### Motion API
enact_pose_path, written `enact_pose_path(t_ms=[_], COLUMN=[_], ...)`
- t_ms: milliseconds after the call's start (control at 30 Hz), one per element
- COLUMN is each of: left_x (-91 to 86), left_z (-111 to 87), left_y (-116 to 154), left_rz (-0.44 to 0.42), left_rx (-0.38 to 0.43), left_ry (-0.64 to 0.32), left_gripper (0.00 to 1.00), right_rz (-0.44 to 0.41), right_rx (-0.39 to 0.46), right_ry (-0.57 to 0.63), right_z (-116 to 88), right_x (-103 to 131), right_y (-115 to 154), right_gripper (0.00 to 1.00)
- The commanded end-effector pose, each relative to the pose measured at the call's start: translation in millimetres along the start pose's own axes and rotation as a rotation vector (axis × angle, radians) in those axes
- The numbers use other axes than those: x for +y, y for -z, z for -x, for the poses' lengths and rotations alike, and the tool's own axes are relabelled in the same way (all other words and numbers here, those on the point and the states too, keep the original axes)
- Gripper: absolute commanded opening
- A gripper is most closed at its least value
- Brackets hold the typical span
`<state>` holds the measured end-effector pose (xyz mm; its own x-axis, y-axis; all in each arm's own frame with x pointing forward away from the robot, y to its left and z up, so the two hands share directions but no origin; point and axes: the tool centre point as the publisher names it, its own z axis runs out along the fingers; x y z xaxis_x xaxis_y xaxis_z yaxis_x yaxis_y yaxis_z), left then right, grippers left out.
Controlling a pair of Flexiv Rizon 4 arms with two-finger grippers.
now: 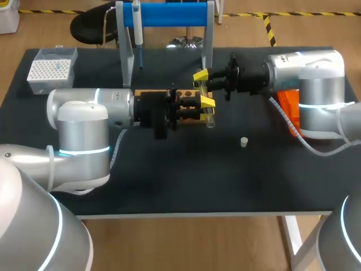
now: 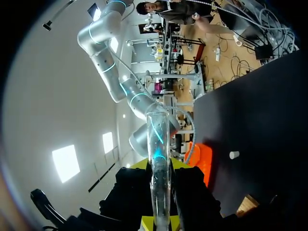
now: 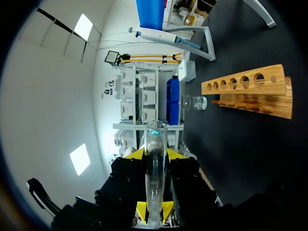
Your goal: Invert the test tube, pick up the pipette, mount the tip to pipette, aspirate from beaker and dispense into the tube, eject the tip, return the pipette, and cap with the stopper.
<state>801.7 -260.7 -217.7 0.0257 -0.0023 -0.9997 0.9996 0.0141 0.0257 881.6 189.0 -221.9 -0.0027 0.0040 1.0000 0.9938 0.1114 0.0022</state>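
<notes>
Clear test tube [image 2: 159, 144] gripped by left claw [image 1: 206, 103], right claw [image 1: 201, 78].

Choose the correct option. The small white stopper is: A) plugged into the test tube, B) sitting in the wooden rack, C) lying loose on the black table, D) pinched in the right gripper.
C: the stopper lies alone on the table, with nothing touching it.

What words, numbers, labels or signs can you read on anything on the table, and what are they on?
None can be read. The tip box, pipette, wooden rack, beaker, test tube and stopper show no legible print; any graduation marks on the glass are too small to tell.
</notes>
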Motion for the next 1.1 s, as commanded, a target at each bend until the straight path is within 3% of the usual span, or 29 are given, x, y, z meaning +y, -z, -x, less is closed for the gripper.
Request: enact_pose_path(t_ms=[33,67,100,600,667,800,1100], left_x=[0.3,0.5,0.8,0.8,0.8,0.8,0.8], left_z=[0.3,0.1,-0.2,-0.2,-0.2,-0.2,-0.2], left_y=[-1,-1,-1,-1,-1,-1,-1], left_rz=[0.0,-0.003,-0.006,-0.006,-0.006,-0.006,-0.006], left_rx=[0.005,0.009,0.014,0.014,0.014,0.014,0.014], left_ry=[0.002,0.008,0.012,0.012,0.012,0.012,0.012], left_gripper=[0.0,0.0,0.0,0.0,0.0,0.0,0.0], right_rz=[0.0,0.0,0.0,0.0,0.017,0.044,0.1], right_rx=[-0.003,-0.003,-0.003,-0.003,-0.06,-0.131,-0.171], right_ry=[0.0,0.0,0.0,0.0,0.143,0.319,0.634], right_z=[0,0,0,0,-5,-6,-8], right_x=[0,0,0,0,-7,-13,-16], right_y=[1,1,1,1,9,31,82], right_gripper=[0.24,0.88,1.0,1.0,1.0,1.0,1.0])
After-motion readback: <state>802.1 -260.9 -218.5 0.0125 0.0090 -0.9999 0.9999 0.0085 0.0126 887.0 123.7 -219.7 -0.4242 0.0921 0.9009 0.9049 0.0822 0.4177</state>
